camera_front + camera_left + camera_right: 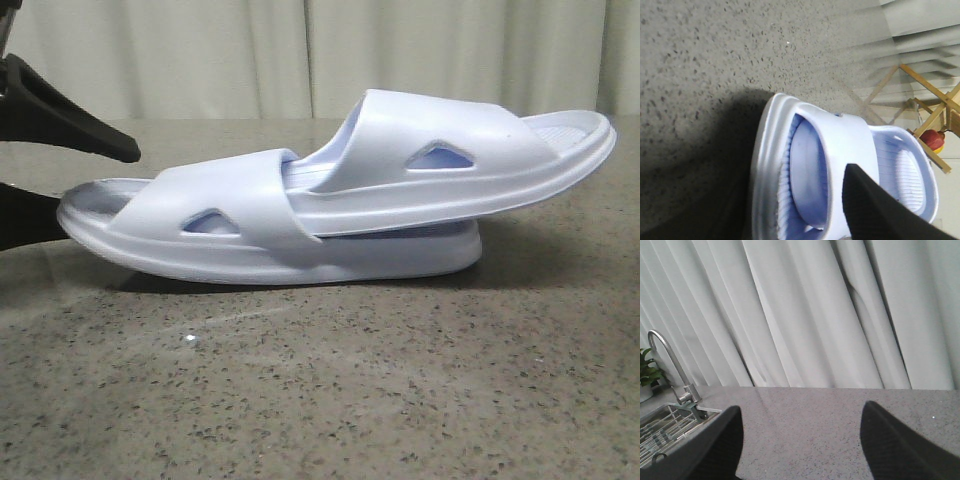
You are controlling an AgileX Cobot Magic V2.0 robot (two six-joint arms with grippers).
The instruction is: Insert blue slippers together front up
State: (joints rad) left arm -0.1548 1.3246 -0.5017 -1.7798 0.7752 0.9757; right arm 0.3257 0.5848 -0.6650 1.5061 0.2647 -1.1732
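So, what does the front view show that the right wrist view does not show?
Only the front view shows the blue slippers, one pushed under the other's strap, with the left gripper at the lower one's toe. Only the right wrist view shows the right gripper, open and holding nothing, a faucet and a sink. Both show the speckled counter and pale curtains.

A kitchen: speckled stone counter (830,415), sink (665,427) with tap (670,365), pale curtains (815,310).

You're looking at a speckled grey stone countertop (330,390). Directly on it lies the lower slipper (250,240) of the blue slippers, sole down, at centre-left. The upper slipper (450,160) is tucked under its strap, tilted up to the right, its far end off the countertop.
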